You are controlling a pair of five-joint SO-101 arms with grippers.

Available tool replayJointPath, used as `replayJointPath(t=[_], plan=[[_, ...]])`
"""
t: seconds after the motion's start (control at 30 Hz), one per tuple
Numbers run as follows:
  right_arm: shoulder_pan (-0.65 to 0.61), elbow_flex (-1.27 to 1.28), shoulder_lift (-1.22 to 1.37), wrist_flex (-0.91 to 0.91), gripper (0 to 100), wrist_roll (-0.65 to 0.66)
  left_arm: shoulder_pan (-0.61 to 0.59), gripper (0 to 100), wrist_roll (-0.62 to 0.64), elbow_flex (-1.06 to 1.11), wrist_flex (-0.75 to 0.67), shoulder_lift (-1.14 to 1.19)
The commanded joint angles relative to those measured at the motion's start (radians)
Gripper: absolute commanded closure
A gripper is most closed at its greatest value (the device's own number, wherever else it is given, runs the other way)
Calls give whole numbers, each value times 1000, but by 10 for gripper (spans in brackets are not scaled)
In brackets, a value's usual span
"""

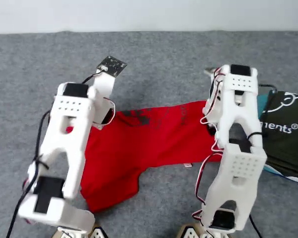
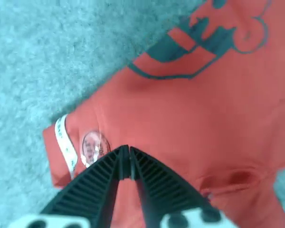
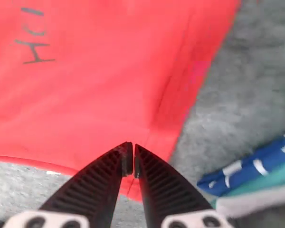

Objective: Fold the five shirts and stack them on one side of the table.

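A red shirt (image 1: 139, 144) with a dark print lies spread across the middle of the grey table (image 1: 35, 74), one sleeve toward the front. My left gripper (image 2: 128, 159) is shut, its tips over the collar with the white neck label (image 2: 65, 142). At the shirt's right edge, near a crease in the cloth (image 3: 171, 90), my right gripper (image 3: 133, 154) is shut too. The left one holds nothing; whether the right one pinches fabric I cannot tell. In the high view the left arm (image 1: 69, 144) covers the shirt's left part and the right arm (image 1: 236, 139) stands at its right end.
A stack of folded shirts (image 1: 285, 134), with a dark one with white print on top and teal and blue ones below (image 3: 256, 173), sits at the table's right edge, close to the right arm. Bare grey table lies behind and to the left.
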Motion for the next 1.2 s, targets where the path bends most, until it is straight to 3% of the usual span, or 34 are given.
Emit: replayJointPath(t=[0.0, 0.3, 0.53, 0.73, 0.93, 1.17], plan=[[13, -2, 41, -13, 988, 44, -32, 993, 3, -68, -55, 101], [113, -2, 136, -36, 988, 110, -199, 994, -31, -79, -97, 239], [122, -40, 133, -4, 988, 121, -222, 994, -48, -81, -66, 235], [111, -140, 38, 45, 988, 123, -218, 994, -44, -85, 48, 15], [19, -138, -165, 47, 985, 123, -290, 994, -44, -76, 141, -255], [-214, -44, -325, 47, 951, 123, -588, 994, -51, 24, 180, -384]])
